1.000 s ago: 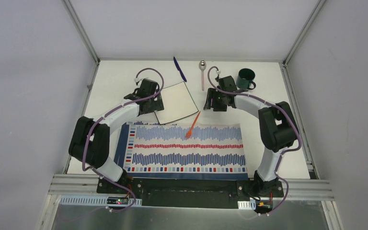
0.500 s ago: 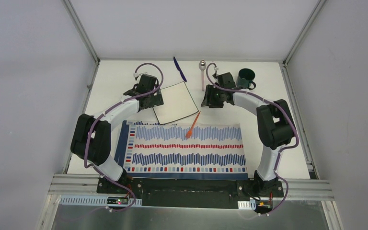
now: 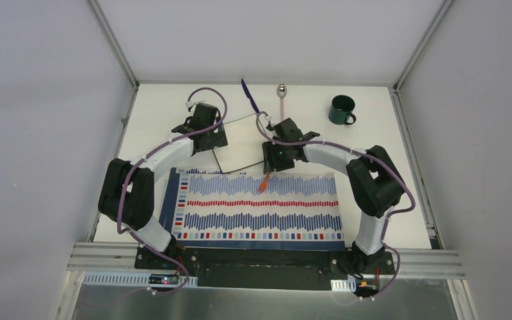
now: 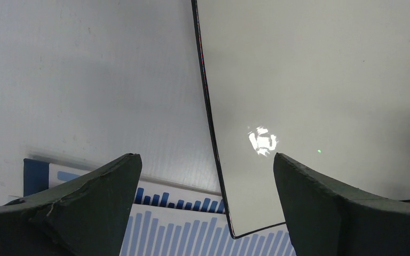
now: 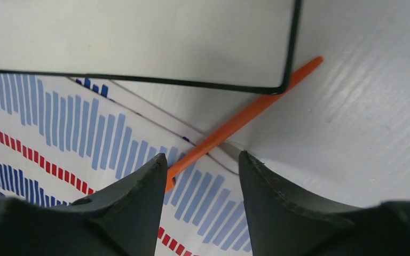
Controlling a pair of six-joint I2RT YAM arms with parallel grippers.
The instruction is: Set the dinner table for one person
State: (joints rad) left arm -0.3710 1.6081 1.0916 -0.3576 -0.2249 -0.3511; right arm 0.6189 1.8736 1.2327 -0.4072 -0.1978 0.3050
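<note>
**Inspector:** Begin at the near edge. What lies there?

**Assistant:** The striped placemat (image 3: 260, 207) lies flat at lower centre of the overhead frame, on the counter (image 3: 380, 133). Nothing is on it except the tip of an orange utensil (image 5: 235, 124), which crosses its far edge.

**Inspector:** Any change in the last second?

**Assistant:** The right hand (image 5: 202, 157) has swung from the upper right, beside the mug, to centre frame. It now hangs over that orange utensil. Its jaws are parted, one on each side of the shaft, and grasp nothing. The left hand (image 4: 205, 158) has scarcely shifted. It is spread wide over the left edge of the square plate (image 4: 320, 80), released.

**Inspector:** What does that mean for the task?

**Assistant:** In my judgement a pick-up of the utensil is being lined up. The setting is barely begun, and no piece sits in its place.

**Inspector:** Containers?

**Assistant:** The plate rests just beyond the placemat, its near corner overlapping the far edge, and bears only a glare spot. At the top of the frame lie a blue utensil (image 3: 250, 97) and a spoon (image 3: 281, 100). The dark green mug (image 3: 342, 111) stands upright at upper right, well apart from both hands. Nothing is visible in it, though its interior is dark.
</note>
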